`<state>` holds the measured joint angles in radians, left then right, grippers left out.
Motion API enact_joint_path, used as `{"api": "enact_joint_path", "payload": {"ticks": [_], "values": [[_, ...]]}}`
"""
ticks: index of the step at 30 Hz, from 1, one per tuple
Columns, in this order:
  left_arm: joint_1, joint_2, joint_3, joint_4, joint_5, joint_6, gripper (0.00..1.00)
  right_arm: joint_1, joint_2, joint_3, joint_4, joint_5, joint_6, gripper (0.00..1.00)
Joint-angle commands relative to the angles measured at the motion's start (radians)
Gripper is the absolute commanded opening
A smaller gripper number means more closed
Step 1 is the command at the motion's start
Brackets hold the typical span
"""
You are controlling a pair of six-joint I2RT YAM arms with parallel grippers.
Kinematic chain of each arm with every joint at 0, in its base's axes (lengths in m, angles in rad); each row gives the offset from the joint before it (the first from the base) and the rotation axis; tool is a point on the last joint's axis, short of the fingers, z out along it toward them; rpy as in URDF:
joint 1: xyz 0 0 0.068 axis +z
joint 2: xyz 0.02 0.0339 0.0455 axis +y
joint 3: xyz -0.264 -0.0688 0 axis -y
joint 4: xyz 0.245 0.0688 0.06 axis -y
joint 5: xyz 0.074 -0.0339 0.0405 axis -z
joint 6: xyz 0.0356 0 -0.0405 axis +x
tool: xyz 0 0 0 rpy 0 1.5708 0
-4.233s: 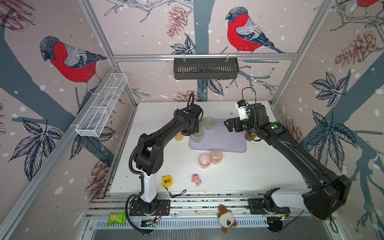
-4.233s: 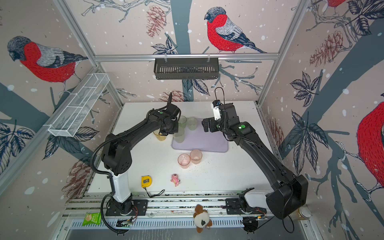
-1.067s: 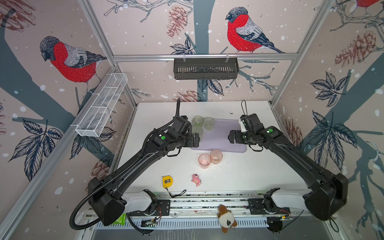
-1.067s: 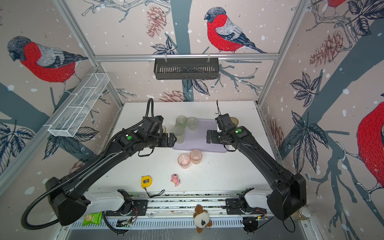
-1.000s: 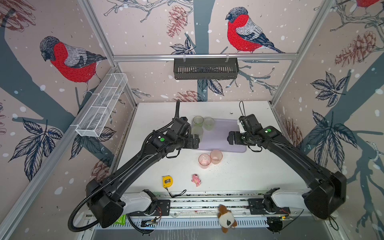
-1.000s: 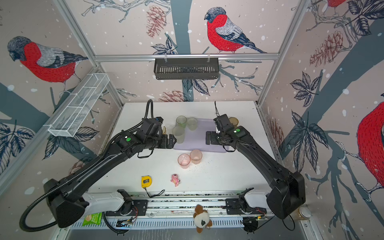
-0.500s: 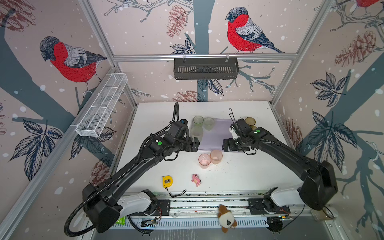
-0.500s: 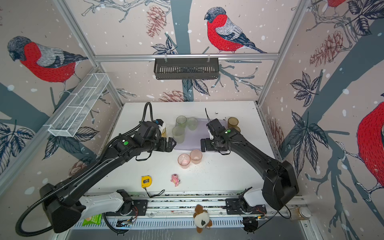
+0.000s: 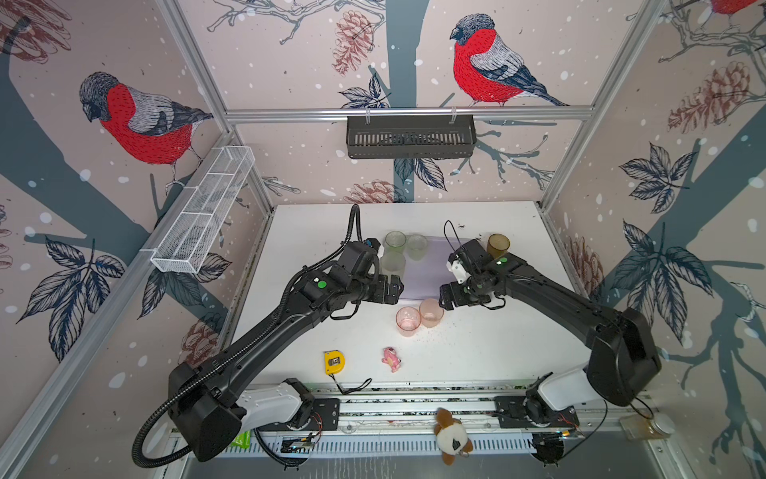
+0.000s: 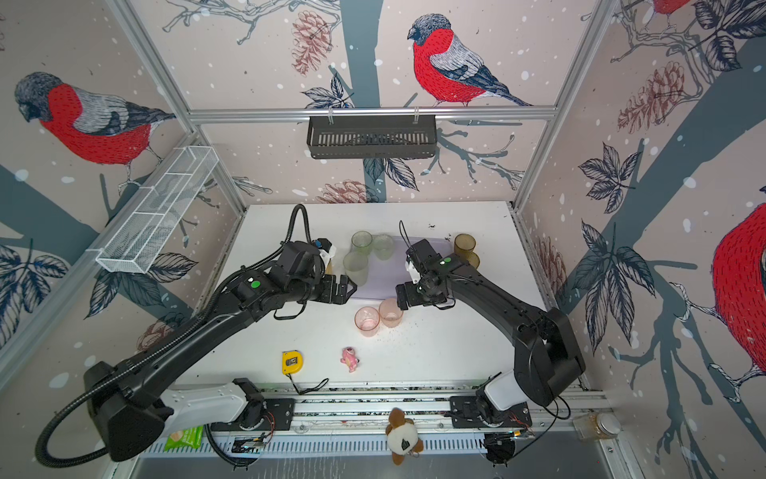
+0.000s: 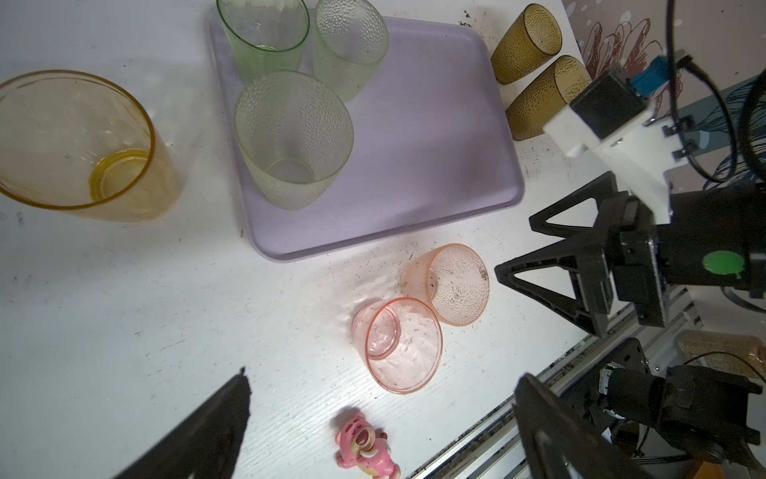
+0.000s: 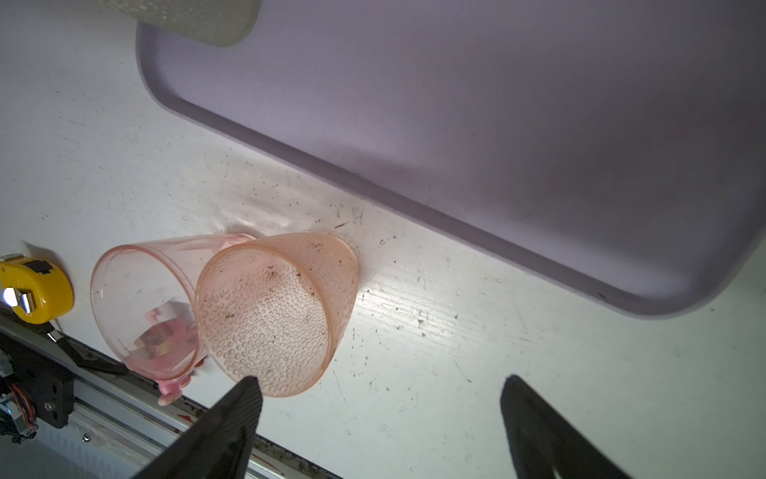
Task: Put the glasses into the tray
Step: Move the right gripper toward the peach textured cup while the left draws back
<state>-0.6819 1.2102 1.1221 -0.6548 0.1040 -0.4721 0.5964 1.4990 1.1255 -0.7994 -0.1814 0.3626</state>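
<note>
The lavender tray (image 9: 431, 273) holds a green glass (image 9: 395, 240) and two frosted glasses (image 9: 416, 245) (image 9: 393, 263). Two pink glasses stand on the table just in front of the tray: a smooth one (image 9: 408, 320) and a textured one (image 9: 431, 312). Two brown glasses (image 10: 464, 244) (image 10: 473, 260) stand right of the tray, and an amber-yellow glass (image 11: 78, 145) stands left of it. My right gripper (image 9: 445, 296) is open, low beside the textured pink glass (image 12: 273, 315), one fingertip (image 12: 244, 390) at its rim. My left gripper (image 9: 393, 290) hangs open and empty at the tray's front left corner.
A yellow tape measure (image 9: 334, 361) and a small pink toy (image 9: 391, 358) lie near the table's front edge. A plush dog (image 9: 452, 435) sits on the front rail. A black basket (image 9: 410, 137) hangs on the back wall, a white mesh basket (image 9: 203, 215) on the left.
My right gripper has moved from over the tray's right side forward and down to the pink glasses. My left gripper has drawn back a little from the frosted glass on the tray.
</note>
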Motion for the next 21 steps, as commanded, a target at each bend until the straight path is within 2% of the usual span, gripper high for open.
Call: {"api": "enact_joint_path", "payload": {"ticks": [1, 21], "values": [[0.002, 0.008, -0.004, 0.046, 0.015, 0.001, 0.99, 0.009, 0.024, 0.019, -0.003, -0.020, -0.034, 0.88], [0.001, -0.015, -0.058, 0.052, 0.036, 0.015, 0.99, 0.049, 0.127, 0.066, 0.013, 0.011, -0.039, 0.53]]}}
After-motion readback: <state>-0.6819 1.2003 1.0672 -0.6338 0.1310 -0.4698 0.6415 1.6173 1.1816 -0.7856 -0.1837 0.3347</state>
